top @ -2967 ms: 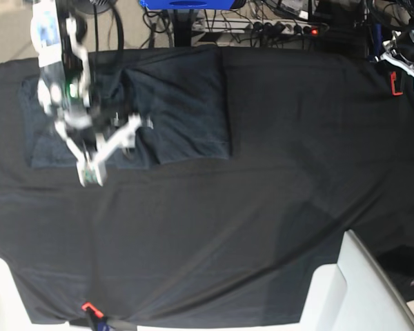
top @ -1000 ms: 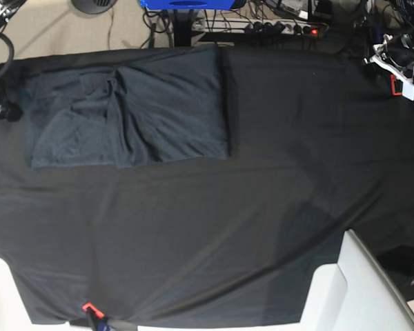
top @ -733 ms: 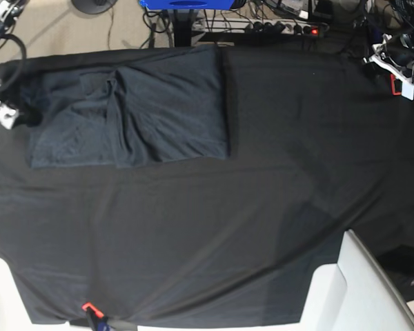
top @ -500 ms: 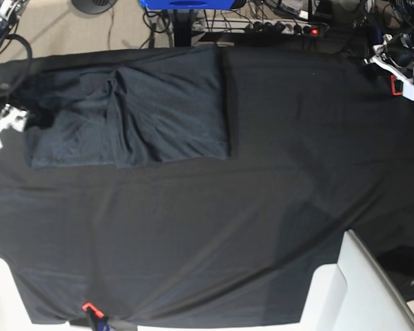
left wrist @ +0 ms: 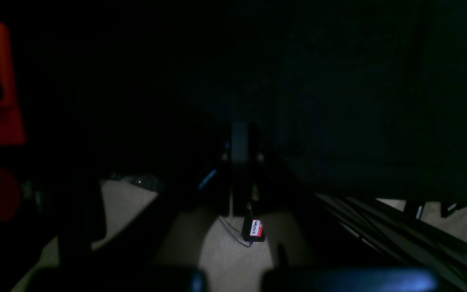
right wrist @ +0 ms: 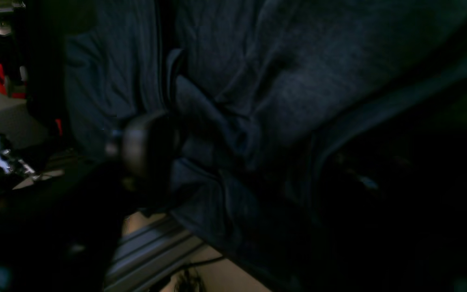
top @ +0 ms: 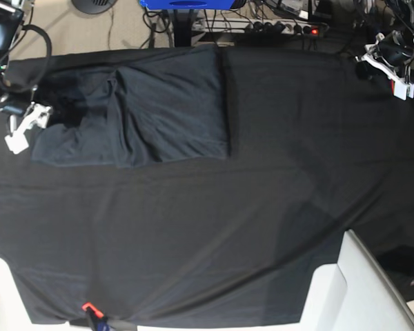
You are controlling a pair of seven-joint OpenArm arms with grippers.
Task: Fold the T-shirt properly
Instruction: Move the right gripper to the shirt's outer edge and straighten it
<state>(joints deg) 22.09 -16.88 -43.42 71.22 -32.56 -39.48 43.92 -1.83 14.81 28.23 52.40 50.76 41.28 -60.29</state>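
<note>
The T-shirt (top: 138, 110) lies partly folded on the bench (top: 262, 207). The right gripper (top: 21, 131) sits at the shirt's outer edge; its jaws are spread, not pinching cloth. It should probably catch both layers, then lift evenly.

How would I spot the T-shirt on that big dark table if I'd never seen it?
Start with the black cloth covering the whole table in the base view and look to its far left corner. There the T-shirt lies as a partly folded, creased rectangle, with the right claw at its left edge. It is slate grey, slightly lighter and bluer than the cloth.
</note>
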